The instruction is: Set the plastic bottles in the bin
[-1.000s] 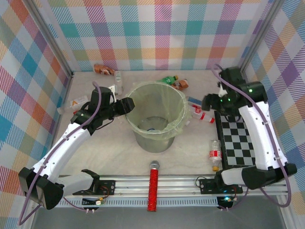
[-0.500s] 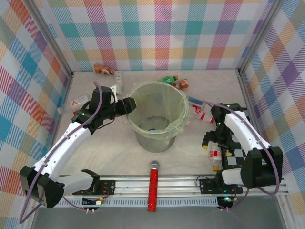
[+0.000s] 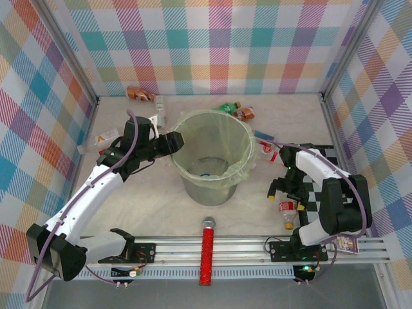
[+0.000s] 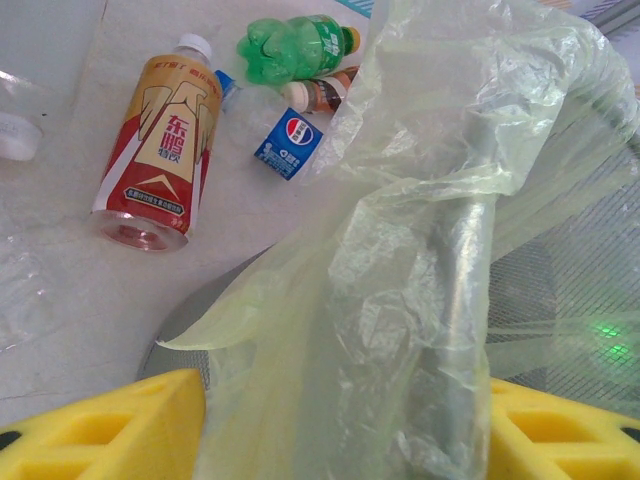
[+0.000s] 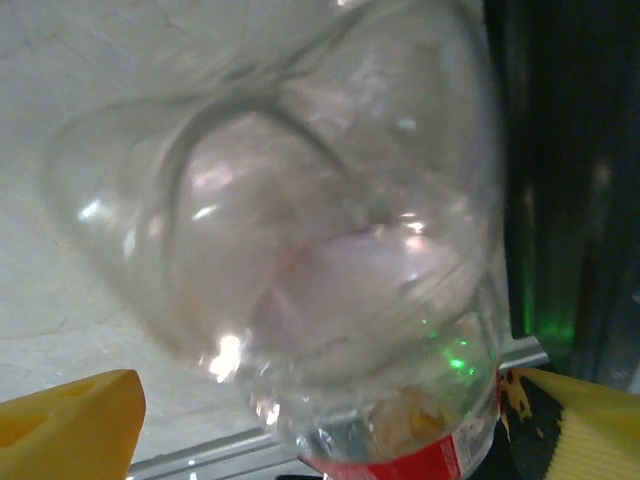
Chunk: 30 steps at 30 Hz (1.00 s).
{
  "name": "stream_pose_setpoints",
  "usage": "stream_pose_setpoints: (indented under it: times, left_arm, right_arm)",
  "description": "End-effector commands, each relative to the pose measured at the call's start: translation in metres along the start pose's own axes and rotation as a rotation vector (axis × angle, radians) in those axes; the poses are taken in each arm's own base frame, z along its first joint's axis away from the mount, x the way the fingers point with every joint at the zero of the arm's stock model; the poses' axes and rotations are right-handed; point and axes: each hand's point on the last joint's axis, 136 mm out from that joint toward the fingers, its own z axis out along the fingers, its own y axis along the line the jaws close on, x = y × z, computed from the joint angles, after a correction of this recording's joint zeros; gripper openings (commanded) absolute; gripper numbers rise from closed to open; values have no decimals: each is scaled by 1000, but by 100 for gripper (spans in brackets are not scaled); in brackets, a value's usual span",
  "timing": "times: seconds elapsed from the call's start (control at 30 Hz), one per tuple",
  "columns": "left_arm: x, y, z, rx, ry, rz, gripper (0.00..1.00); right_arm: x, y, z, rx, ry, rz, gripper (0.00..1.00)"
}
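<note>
Between the right jaws, which are standing wide apart and gripping nothing, a clear red-labelled bottle [image 5: 300,250] is lying on the tabletop [image 3: 161,212]. Its long axis is running near to far, with the cap toward the near edge, off to the right of the bin [image 3: 205,190]. The right arm is by far the nearer. The left jaws are straddling the bin's lined rim. A second ago the right arm was reaching farther back; now it is crouching over this bottle.
</note>
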Motion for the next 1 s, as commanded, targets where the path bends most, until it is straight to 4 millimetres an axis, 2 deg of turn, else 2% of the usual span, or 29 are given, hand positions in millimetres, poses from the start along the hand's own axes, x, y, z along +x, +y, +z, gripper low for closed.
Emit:
stream_pose_setpoints:
  times: [0.0, 0.1, 0.43, 0.6, 0.77, 0.83, 0.97]
  left_arm:
    - [13, 7, 3, -18, 44, 13, 61]
    - [13, 7, 4, -20, 45, 9, 61]
    - [14, 10, 6, -30, 49, 4, 61]
    - [15, 11, 8, -32, 53, 3, 60]
    - [17, 13, 9, -36, 61, 2, 60]
    - [17, 13, 9, -38, 61, 4, 60]
    - [17, 12, 9, -33, 62, 12, 60]
  right_arm:
    - [-3, 20, 4, -95, -2, -23, 91]
    - [-2, 33, 2, -145, -14, -39, 90]
    - [-4, 43, 23, -137, 27, -47, 80]
    - [-5, 43, 24, -134, 18, -46, 67]
    - [-2, 38, 7, -122, -1, -63, 61]
    - [-2, 39, -8, -138, -32, -71, 55]
    - [-2, 42, -50, -181, -102, -96, 53]
